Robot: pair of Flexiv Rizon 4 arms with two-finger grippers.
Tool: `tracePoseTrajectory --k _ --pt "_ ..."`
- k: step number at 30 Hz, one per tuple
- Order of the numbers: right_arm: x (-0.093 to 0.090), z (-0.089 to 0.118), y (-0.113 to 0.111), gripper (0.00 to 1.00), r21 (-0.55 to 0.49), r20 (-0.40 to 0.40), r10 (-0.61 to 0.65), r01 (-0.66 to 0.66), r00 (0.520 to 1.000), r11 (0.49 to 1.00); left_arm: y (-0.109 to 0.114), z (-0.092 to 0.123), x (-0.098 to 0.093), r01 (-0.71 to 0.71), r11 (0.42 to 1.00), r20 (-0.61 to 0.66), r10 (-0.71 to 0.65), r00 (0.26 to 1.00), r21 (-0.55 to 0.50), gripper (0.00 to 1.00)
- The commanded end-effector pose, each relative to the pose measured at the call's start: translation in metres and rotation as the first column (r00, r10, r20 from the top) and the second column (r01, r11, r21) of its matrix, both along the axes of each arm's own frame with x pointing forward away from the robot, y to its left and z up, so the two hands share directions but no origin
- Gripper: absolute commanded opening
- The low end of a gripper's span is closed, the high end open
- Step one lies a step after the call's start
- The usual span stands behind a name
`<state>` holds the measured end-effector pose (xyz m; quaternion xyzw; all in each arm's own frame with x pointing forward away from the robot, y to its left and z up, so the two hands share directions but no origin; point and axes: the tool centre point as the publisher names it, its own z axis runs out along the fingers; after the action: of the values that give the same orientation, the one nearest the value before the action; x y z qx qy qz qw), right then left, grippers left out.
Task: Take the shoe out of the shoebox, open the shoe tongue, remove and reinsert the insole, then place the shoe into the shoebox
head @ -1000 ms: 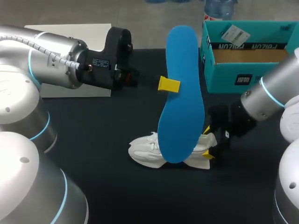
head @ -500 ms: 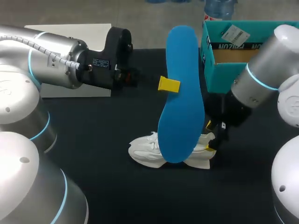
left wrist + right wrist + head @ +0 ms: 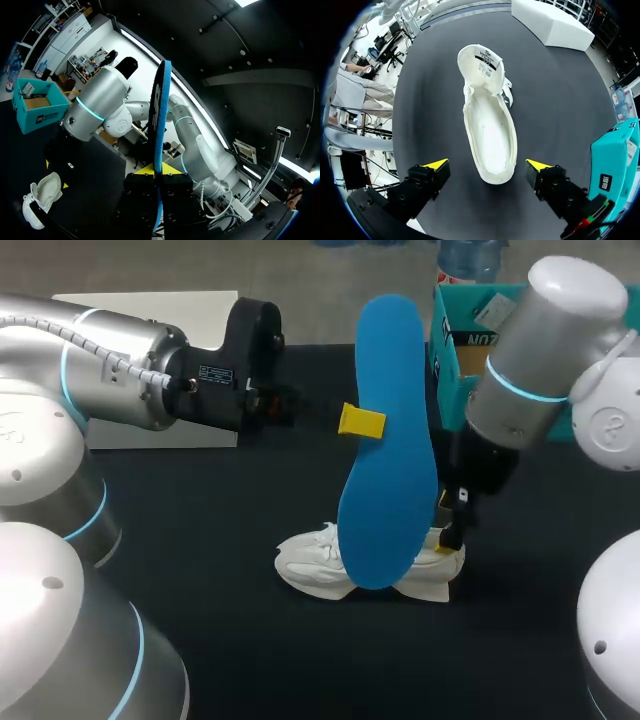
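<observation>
Left end effector (image 3: pixel 362 421) clamps the blue insole (image 3: pixel 388 470) upright over the white sneaker (image 3: pixel 490 130), which lies tongue-open on the bench (image 3: pixel 200 540). Right end effector (image 3: pixel 487 164), fingers apart, hovers over its heel, probably to steady it.

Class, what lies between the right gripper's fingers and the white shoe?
Nothing, by the right wrist view: the open fingers of the right gripper flank the heel of the shoe, only bare black table in each gap.
</observation>
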<state>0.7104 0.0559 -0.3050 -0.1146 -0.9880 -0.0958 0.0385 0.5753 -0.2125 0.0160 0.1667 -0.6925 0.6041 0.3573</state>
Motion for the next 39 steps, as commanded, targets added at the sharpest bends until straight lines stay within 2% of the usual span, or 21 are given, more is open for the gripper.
tracePoseTrajectory --k 1,11,33,39 --pt "0.0017 0.0029 0.0093 1.00 -0.121 -0.019 0.023 -0.025 1.000 0.992 -0.0009 -0.0006 -0.0011 -0.003 1.000 0.000 0.003 1.000 -0.001 0.00" --pt "0.0015 0.0031 0.0126 1.00 -0.130 -0.044 0.020 -0.025 0.999 0.991 -0.0009 -0.0006 -0.0011 -0.003 1.000 0.000 0.003 1.000 -0.001 0.00" --pt "0.0005 0.0035 0.0123 1.00 -0.128 -0.043 0.018 -0.024 0.999 0.991 -0.0009 -0.0006 -0.0011 -0.003 1.000 0.000 0.003 1.000 -0.001 0.00" --pt "0.0009 0.0063 0.0148 1.00 -0.159 -0.046 0.039 -0.046 0.998 0.986 -0.0009 -0.0006 -0.0011 -0.003 1.000 0.000 0.003 1.000 -0.001 0.00"
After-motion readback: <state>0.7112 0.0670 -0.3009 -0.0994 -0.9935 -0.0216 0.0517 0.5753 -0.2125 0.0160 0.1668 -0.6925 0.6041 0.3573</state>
